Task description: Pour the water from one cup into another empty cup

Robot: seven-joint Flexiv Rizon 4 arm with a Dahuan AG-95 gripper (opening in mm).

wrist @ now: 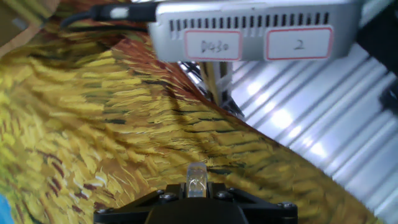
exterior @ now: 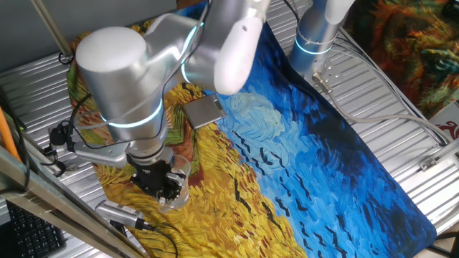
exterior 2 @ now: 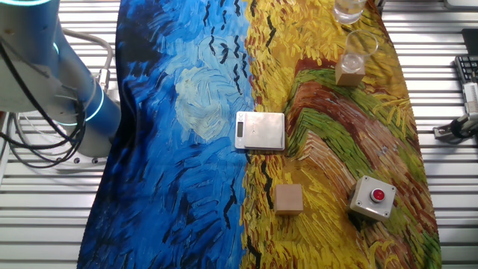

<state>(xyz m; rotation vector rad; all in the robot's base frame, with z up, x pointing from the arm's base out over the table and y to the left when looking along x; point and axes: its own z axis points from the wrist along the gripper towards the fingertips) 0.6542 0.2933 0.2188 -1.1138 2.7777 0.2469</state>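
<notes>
Listing hazards first, then stock.

**Hazards, as we judge them**
- Grip: the gripper (exterior: 161,185) is well above the yellow end of the painted cloth (exterior 2: 187,112), right by a clear tumbler (exterior: 178,178). We cannot tell whether its jaws are clamped on the glass, merely touching it, or released. The hand view shows black jaw hardware and cloth, which does not settle it. A partial hold could let the smooth glass slip or tip.
- Target: the other clear tumbler stands on a wooden block near this one. A pour off centre could send the stream past it, or the first tumbler could knock it over.
- Cloth: any spill would soak straight into the fabric, close to the table edge.
- Water: we cannot make out the water in any view, so the fill level is unknown. A fast tilt could dump it all at once.
- Sight: the large arm body blocks one fixed view, hiding the target tumbler there.

**Count**
- Clear tumblers: two, one on a wooden block, the other at the far yellow corner, cut by the frame edge in the other fixed view.
- Peach cups: none.
- Grey scales (exterior 2: 260,131): one, mid-cloth.
- Wooden blocks (exterior 2: 288,199): two.
- Boxes with red button (exterior 2: 372,198): one, near one block.
- Arms: one.
- Grey labelled units (wrist: 255,28) past the cloth edge: one.
</notes>
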